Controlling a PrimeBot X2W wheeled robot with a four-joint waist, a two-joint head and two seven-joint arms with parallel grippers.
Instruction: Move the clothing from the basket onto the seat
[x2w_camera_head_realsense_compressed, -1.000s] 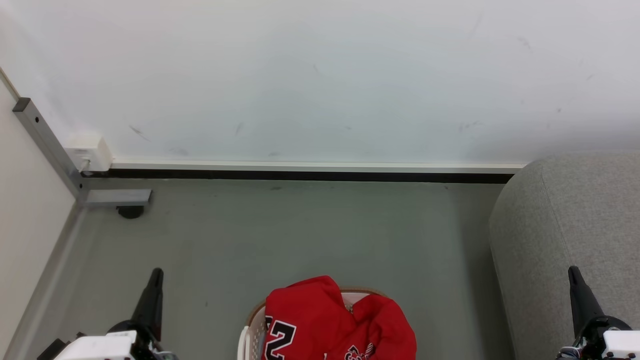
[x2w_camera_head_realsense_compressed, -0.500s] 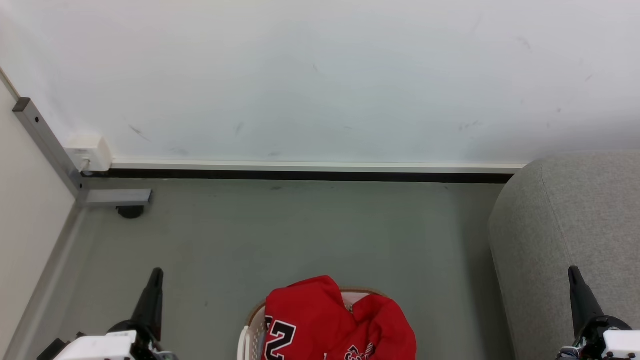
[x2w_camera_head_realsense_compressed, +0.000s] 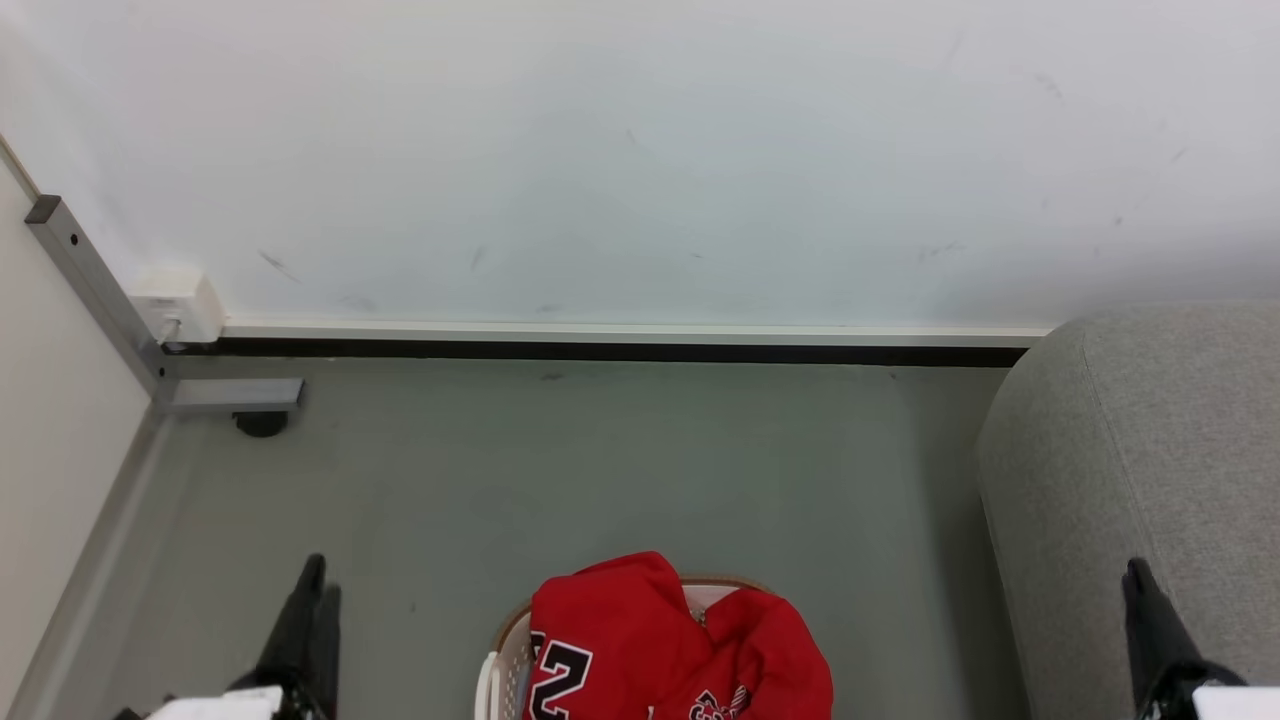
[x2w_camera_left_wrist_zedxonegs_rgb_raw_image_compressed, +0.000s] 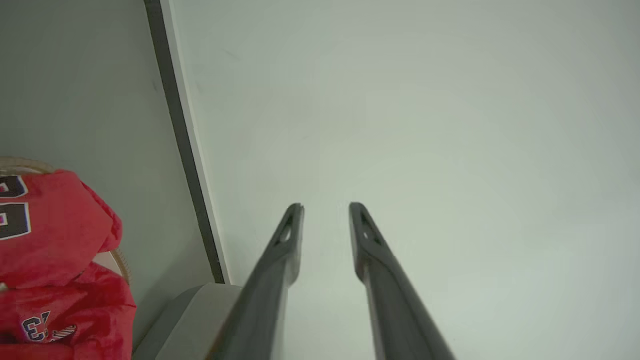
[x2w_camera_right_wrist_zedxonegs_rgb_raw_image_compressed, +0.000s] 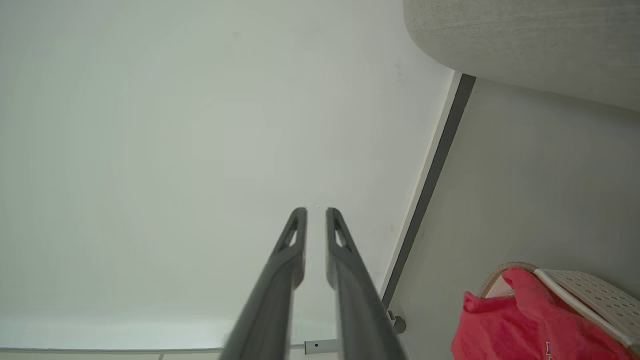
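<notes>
A grey-green floor (x2w_camera_head_realsense_compressed: 600, 470) meets a scuffed white wall (x2w_camera_head_realsense_compressed: 640, 150) (dark baseboard (x2w_camera_head_realsense_compressed: 600, 351) between). Red clothing (x2w_camera_head_realsense_compressed: 680, 640) is heaped in the basket (x2w_camera_head_realsense_compressed: 492, 680), which stands on the floor left of the grey seat (x2w_camera_head_realsense_compressed: 1150, 450). The left gripper (x2w_camera_left_wrist_zedxonegs_rgb_raw_image_compressed: 325, 207) is parted and the right gripper (x2w_camera_right_wrist_zedxonegs_rgb_raw_image_compressed: 316, 212) barely parted; both hold nothing.

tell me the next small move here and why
Probably lower the right gripper toward the red clothing heaped in the basket. It and the left gripper hang empty, jaws parted, either side of the basket, and the seat stands on the right gripper's side.
</notes>
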